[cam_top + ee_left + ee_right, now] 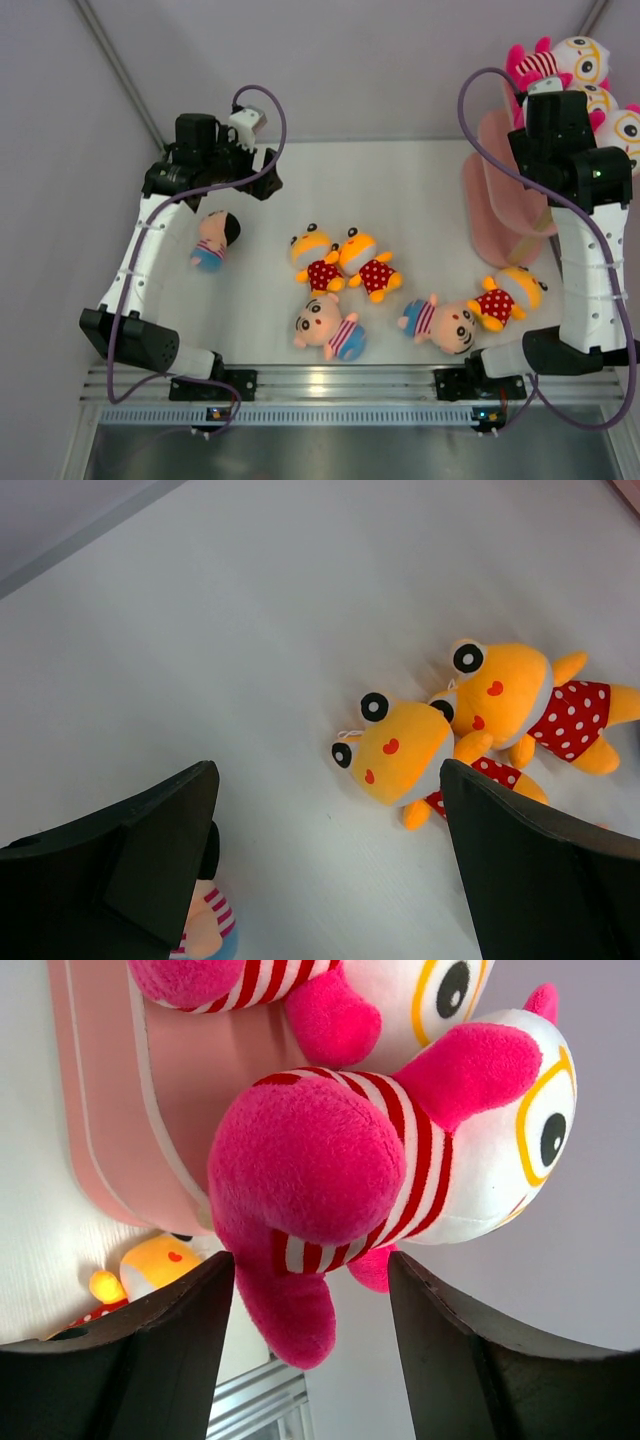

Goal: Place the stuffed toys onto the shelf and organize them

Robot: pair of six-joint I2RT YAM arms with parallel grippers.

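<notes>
- While the right gripper (310, 1265) hangs at the far right with its fingers spread, a white-pink striped plush (330, 1170) lies on the top tier of the pink shelf (500, 195). One pink leg dangles between the fingers. I cannot tell whether either finger touches it.
- This plush has its feet toward the gripper and its bespectacled face away from it, and its long axis runs slantwise across the fingers. A second striped plush (400, 990) sits just beside it on the same tier.
- The left gripper (328, 770) is wide apart and holds nothing, above the far left of the table (420, 200).
- The likely next pick turns on the black-haired boy doll (214, 243). It lies on the table just to the near side of the left gripper, partly hidden under one finger in the wrist view. The left arm is much the nearer; the right arm is well apart from it.
- The doll's long axis runs roughly far to near, with the head toward the far right and the blue feet toward the near left. A grasp would probably close left to right across the body.
- Two orange-yellow polka-dot plushes (395, 760) lie touching, to the right of that gripper, heads toward the far side.
</notes>
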